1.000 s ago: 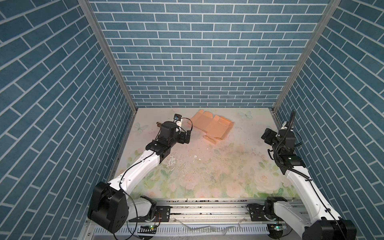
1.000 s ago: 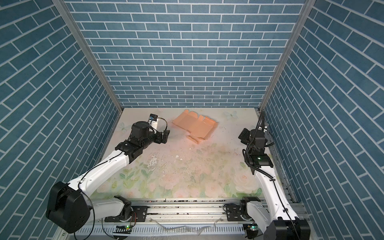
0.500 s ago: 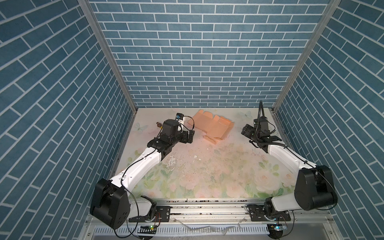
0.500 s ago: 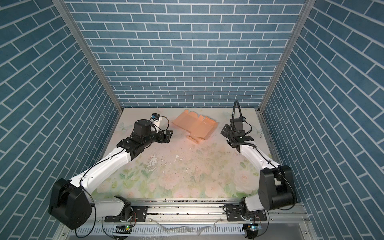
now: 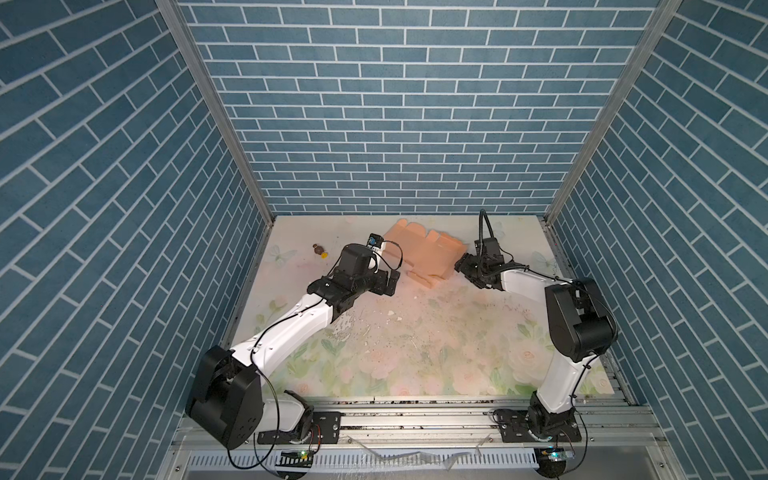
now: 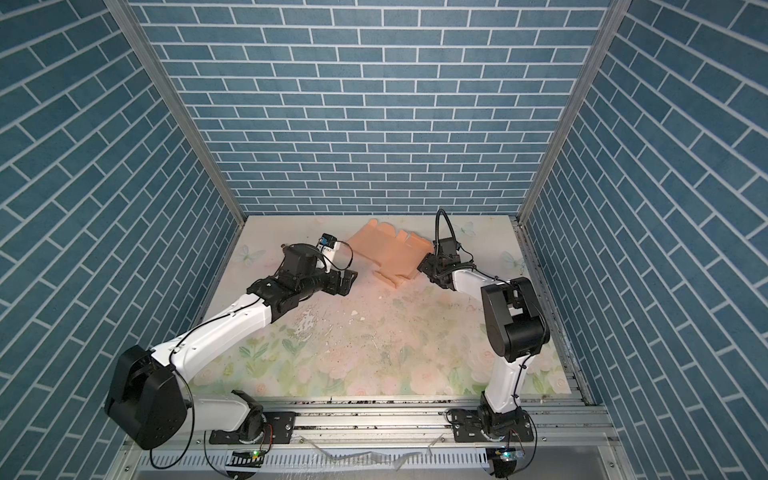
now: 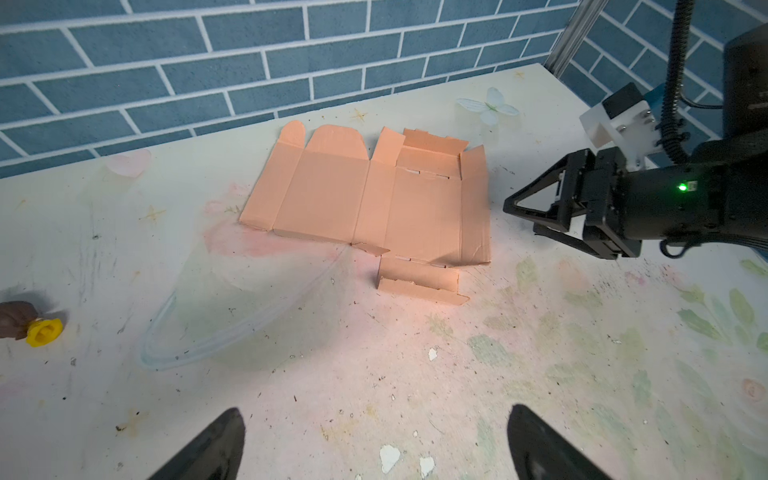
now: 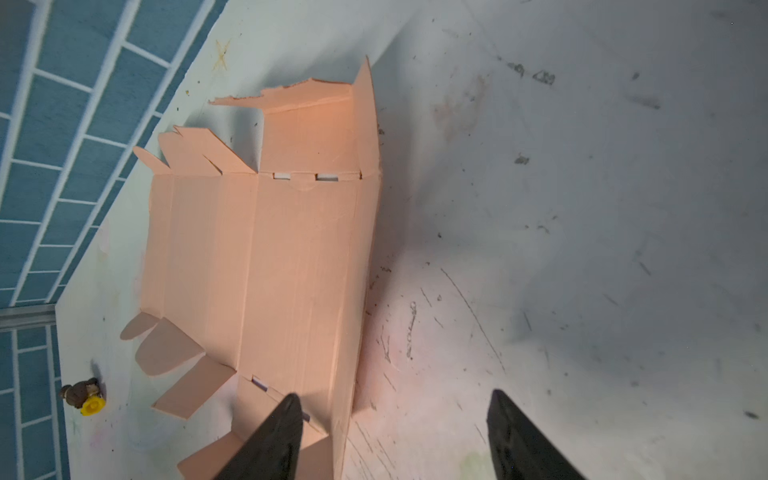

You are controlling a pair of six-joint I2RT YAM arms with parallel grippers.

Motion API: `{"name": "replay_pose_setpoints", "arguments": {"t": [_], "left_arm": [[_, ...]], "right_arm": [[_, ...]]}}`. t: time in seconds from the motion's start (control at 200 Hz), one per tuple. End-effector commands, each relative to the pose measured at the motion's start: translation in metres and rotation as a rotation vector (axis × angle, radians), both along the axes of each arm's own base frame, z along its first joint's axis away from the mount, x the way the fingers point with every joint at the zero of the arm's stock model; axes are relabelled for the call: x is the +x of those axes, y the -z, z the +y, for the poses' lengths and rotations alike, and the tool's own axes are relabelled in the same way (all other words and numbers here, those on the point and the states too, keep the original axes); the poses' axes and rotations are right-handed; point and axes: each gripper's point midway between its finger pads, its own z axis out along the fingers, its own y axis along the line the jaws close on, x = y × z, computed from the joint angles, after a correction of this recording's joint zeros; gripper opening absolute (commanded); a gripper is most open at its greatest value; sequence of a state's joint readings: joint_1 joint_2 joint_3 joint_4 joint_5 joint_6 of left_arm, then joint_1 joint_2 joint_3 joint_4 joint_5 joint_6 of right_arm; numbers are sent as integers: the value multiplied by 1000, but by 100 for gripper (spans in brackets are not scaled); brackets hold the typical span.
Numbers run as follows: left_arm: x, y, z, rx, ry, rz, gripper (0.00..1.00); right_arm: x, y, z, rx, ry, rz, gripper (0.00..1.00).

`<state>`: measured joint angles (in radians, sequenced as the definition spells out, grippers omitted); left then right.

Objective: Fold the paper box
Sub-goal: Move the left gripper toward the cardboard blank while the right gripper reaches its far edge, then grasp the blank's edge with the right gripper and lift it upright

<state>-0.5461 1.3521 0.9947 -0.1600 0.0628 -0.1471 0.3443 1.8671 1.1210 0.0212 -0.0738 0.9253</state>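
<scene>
Watching the feeds, I am seeing the paper box lying opened out as a flat, creased peach-orange sheet on the floral worktop. It is resting close to the blue brick wall at the back. Flaps are sticking out along two opposite edges of the box, some of them rounded. In the right wrist view the ragged flap farthest from the camera is lifting a little off the surface, and the long side panel nearest the right arm is tilting up.

The right pincer is hovering at that tilted side of the box with its jaws spread. One fingertip is showing over the box's corner flaps and the other over bare worktop beyond the box, so the raised edge is lying between them. I am not seeing it pinching anything, and I cannot tell whether a finger is touching the cardboard.

The left pincer is hanging with its jaws spread wide and empty. It is sitting just off the box's opposite side, toward the front, with a strip of bare worktop between the fingertips and the sheet.

A tiny brown-and-yellow object is lying well apart from the box, beyond the left arm. White flakes are dotting the worktop in front of the box.
</scene>
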Motion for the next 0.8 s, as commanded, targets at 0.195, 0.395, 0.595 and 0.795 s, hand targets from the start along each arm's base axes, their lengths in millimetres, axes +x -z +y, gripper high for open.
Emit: {"name": "replay_pose_setpoints", "arguments": {"t": [0.195,0.395,0.595,0.795], "left_arm": [[-3,-13,-3,17,3,-46,100],[-4,-14,-4,19,7,-54,100],[-3,-11,-5,22,8,-48,99],[-2,-10,-6,27,7,-48,100]], "right_arm": [[33,8,24,166,37,-69,64],[46,7,30,202,31,-121,43],[55,0,36,234,6,-174,24],[57,-25,42,285,-23,-257,8]]}}
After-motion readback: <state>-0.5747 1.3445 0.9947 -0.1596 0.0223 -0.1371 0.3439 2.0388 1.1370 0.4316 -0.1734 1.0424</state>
